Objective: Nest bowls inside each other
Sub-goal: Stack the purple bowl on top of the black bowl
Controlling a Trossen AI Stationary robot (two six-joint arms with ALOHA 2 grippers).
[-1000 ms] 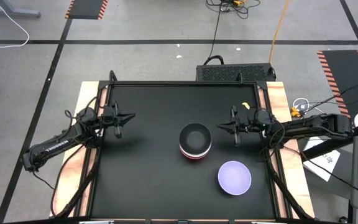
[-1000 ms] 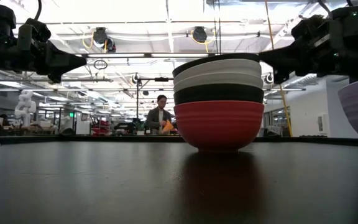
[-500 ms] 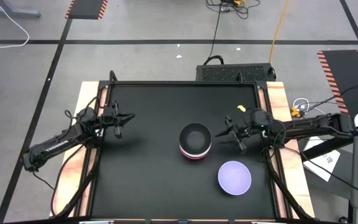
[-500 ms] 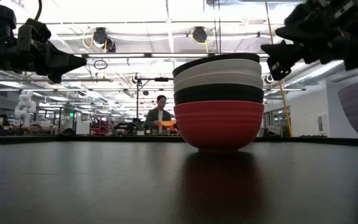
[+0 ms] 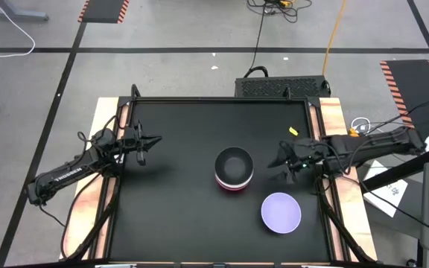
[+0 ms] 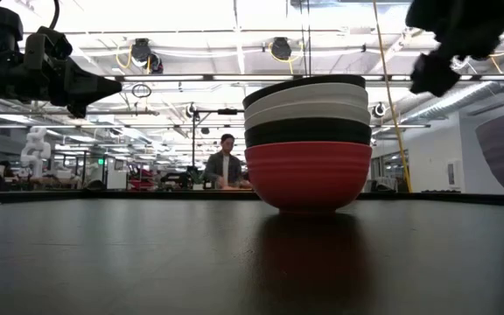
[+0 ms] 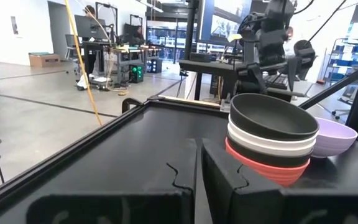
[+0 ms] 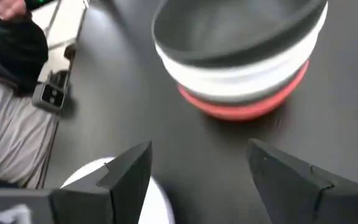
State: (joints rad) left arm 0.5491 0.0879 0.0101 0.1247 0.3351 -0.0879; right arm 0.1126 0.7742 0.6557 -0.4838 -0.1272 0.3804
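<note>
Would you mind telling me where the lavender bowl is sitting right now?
In the high view the lavender bowl sits alone on the table's right half, toward the near edge, just apart from the stack of bowls and below the right claw.

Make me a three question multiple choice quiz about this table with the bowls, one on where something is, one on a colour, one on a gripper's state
1. Where is the lavender bowl?
A. On top of the stack
B. Alone on the table, apart from the stack
C. In the left gripper

2. What colour is the bottom bowl of the stack?
A. Red
B. Lavender
C. White

3. How is the right gripper?
A. Shut on a bowl
B. Shut and empty
C. Open and empty

Answers:
1 B: the high view shows it on its own, nearer the right arm, with black table between it and the stack.
2 A: the low view shows red under the black and white bowls.
3 C: the right wrist view shows its fingers spread with nothing between them.
</note>
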